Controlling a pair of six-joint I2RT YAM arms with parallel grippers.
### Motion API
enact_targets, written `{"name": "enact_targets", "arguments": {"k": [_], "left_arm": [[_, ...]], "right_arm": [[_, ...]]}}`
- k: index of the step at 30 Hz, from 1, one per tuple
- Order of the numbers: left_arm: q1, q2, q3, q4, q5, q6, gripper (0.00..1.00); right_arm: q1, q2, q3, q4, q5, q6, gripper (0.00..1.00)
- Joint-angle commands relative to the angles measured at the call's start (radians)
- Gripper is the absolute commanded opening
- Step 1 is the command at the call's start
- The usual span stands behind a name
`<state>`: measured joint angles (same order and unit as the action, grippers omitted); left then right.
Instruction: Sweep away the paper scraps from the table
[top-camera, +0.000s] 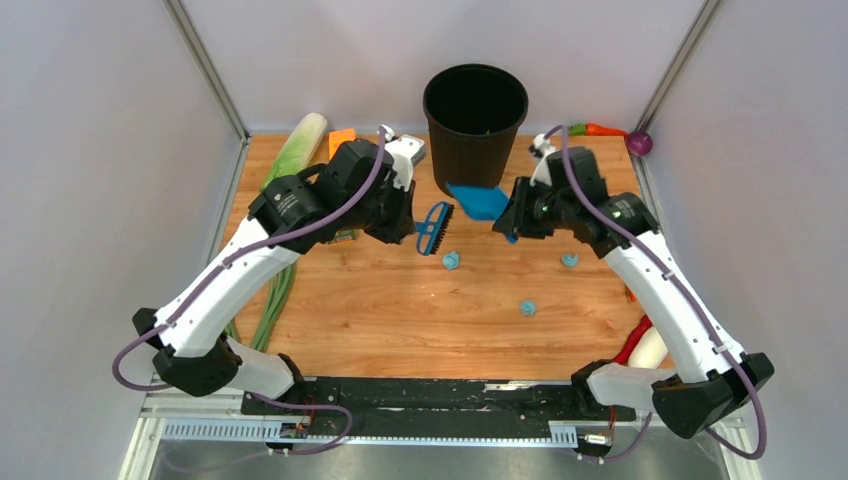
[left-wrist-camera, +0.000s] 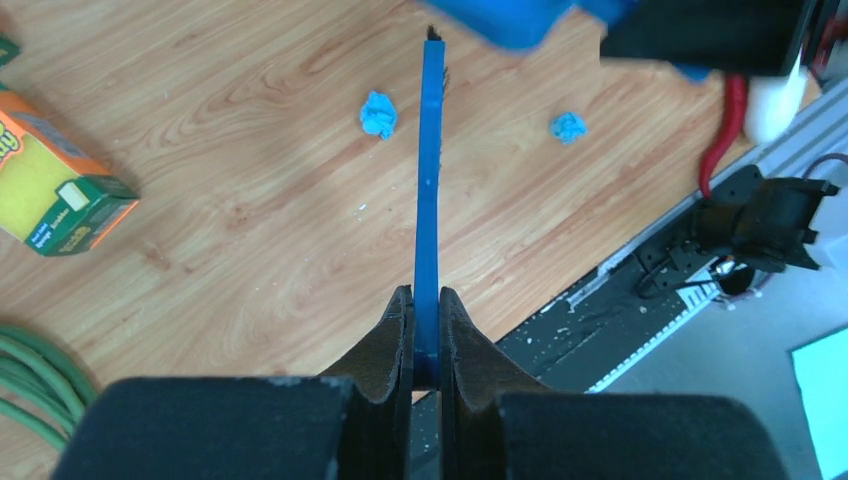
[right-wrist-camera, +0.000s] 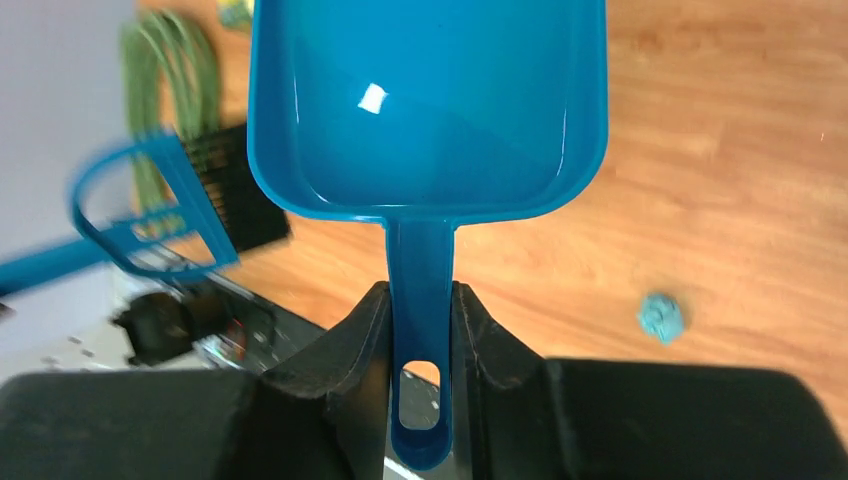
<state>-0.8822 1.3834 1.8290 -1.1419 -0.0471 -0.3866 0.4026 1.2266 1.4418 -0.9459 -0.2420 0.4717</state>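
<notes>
Clamping the brush (left-wrist-camera: 430, 150), the left gripper (left-wrist-camera: 425, 312) aims bristles ahead for sweeping. The right gripper (right-wrist-camera: 420, 305) clamps the dustpan (right-wrist-camera: 430, 100) handle, pan ahead, to catch paper scraps (right-wrist-camera: 661, 317) below.

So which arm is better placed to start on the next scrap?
Left, probably. The left gripper is shut on the brush, high above the table; the right gripper holds the dustpan by the bin.
</notes>
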Motion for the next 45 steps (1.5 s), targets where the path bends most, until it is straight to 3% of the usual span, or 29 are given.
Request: {"name": "enact_targets", "arguments": {"k": [1,11,15,22,34,45], "left_arm": [[-0.003,0.048,0.064,-0.019,-0.049,0.04,0.0],[0.028,0.146,0.043,-0.021,-0.137,0.041,0.0],[0.063,0.164,-0.01,0.069,-0.129,0.095,0.0],[0.121,0.281,0.013,0.087,-0.12,0.172,0.0],[0.127,0.482,0.038,0.123,-0.028,0.258,0.0],[0.127,0.58,0.012,0.171,0.079,0.25,0.0]], "right_arm": [[0.136,-0.003,-0.05,-0.142,0.225,-0.019,0.0],[0.272,0.099,-0.198,-0.211,0.325,-0.024,0.0],[0.297,0.108,-0.265,-0.171,0.305,-0.018,0.0],[0.361,0.102,-0.359,-0.107,0.319,-0.018,0.0],[0.409,0.027,-0.503,0.07,0.334,-0.019,0.0],[0.435,0.005,-0.578,0.159,0.316,-0.021,0.0]]}}
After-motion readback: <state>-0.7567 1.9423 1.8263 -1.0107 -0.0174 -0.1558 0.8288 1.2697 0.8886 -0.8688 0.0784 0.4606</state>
